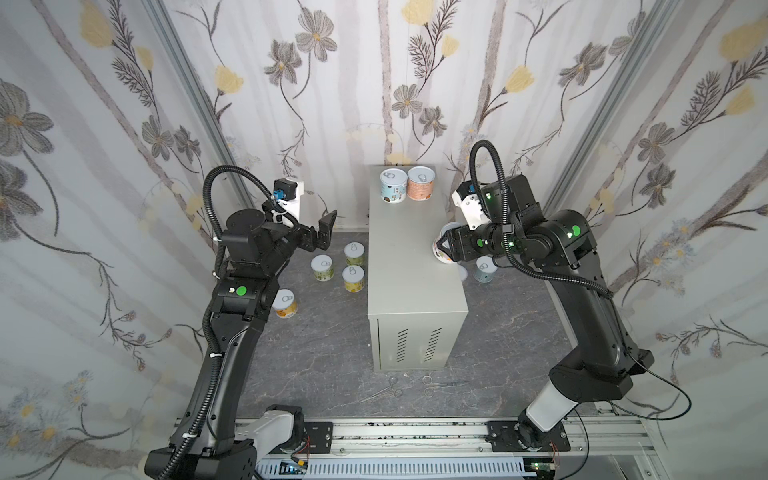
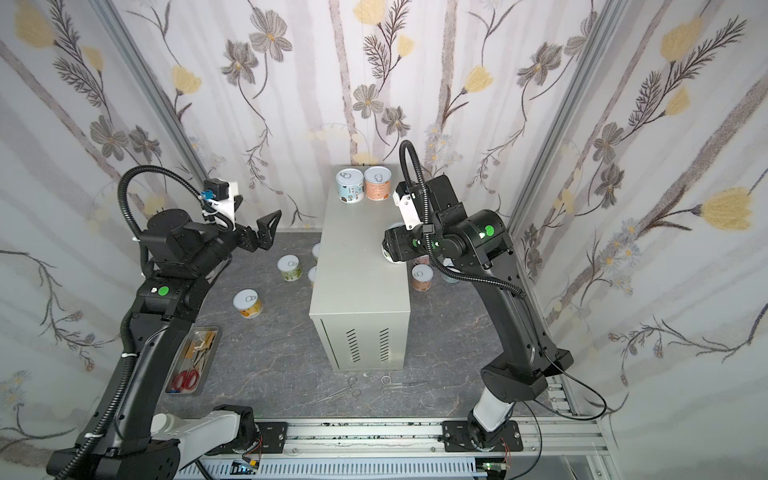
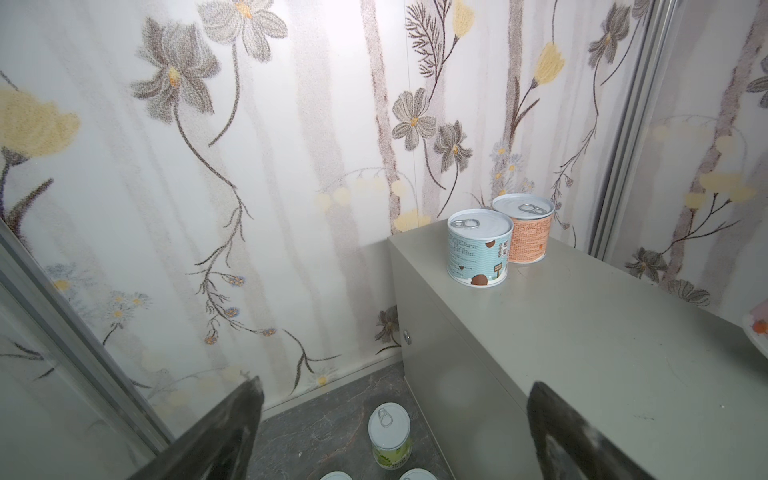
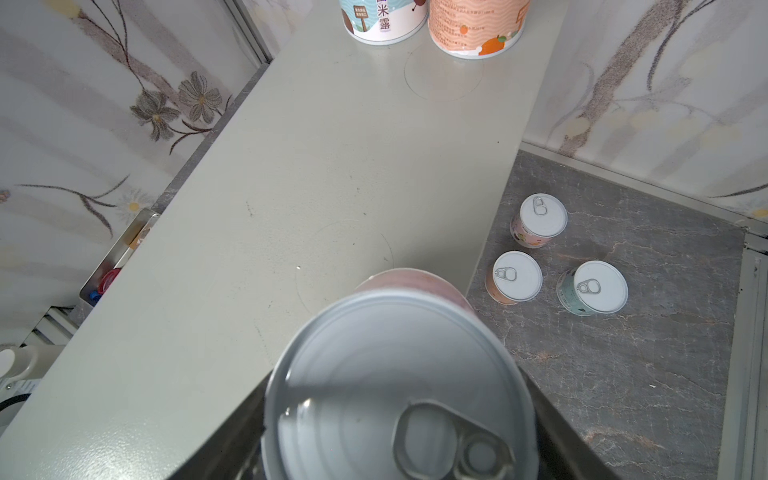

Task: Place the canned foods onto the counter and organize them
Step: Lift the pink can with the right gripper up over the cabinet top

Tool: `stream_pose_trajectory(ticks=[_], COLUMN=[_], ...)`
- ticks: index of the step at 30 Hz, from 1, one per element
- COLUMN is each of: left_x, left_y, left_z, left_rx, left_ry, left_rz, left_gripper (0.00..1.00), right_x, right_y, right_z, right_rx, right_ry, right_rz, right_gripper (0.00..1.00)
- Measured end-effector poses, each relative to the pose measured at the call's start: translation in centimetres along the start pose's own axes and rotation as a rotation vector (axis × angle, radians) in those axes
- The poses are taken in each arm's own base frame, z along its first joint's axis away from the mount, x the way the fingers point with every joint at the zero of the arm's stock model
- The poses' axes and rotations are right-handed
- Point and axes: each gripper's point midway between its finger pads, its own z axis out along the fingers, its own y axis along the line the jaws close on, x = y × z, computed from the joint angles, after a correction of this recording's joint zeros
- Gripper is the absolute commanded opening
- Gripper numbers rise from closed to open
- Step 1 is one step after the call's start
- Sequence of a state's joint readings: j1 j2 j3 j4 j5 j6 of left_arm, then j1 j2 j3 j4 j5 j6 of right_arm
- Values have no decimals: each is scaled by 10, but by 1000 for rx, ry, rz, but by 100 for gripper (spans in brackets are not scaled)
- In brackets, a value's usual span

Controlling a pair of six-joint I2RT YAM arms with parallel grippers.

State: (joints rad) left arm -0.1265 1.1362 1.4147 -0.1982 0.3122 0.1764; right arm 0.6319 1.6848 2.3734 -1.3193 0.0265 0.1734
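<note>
Holding a pink tin (image 4: pixel 374 365) clamped in my right gripper (image 1: pixel 443 246), I hover at the counter's (image 1: pixel 411 274) three o'clock edge; letting go here could topple it off. My left gripper (image 1: pixel 325 232) gapes wide, empty, at nine o'clock. A blue tin (image 1: pixel 393 185) and an orange tin (image 1: pixel 420 182) stand at twelve.

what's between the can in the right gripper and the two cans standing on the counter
Nothing: in the right wrist view, only bare counter lies between the held can and the light-blue can and orange can.
</note>
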Motion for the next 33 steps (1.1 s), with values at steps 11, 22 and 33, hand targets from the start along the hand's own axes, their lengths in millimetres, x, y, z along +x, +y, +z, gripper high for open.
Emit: stream_pose_trajectory(ticks=[11,22,33], left_x=[-4,-6,-8], left_y=[-5,-7,-10], left_z=[-4,-9,-11], left_rx=[25,31,42], left_ry=[-12,-19,-24], left_rz=[2,4,6], left_gripper=[100,100,100], right_x=[0,-4,-9], right_y=[13,16,21], right_z=[3,9,15], right_rx=[-20,-27,-49], right_ry=[-3,-13,-24], right_rz=[-33,-48,-54], right_gripper=[58,65,72])
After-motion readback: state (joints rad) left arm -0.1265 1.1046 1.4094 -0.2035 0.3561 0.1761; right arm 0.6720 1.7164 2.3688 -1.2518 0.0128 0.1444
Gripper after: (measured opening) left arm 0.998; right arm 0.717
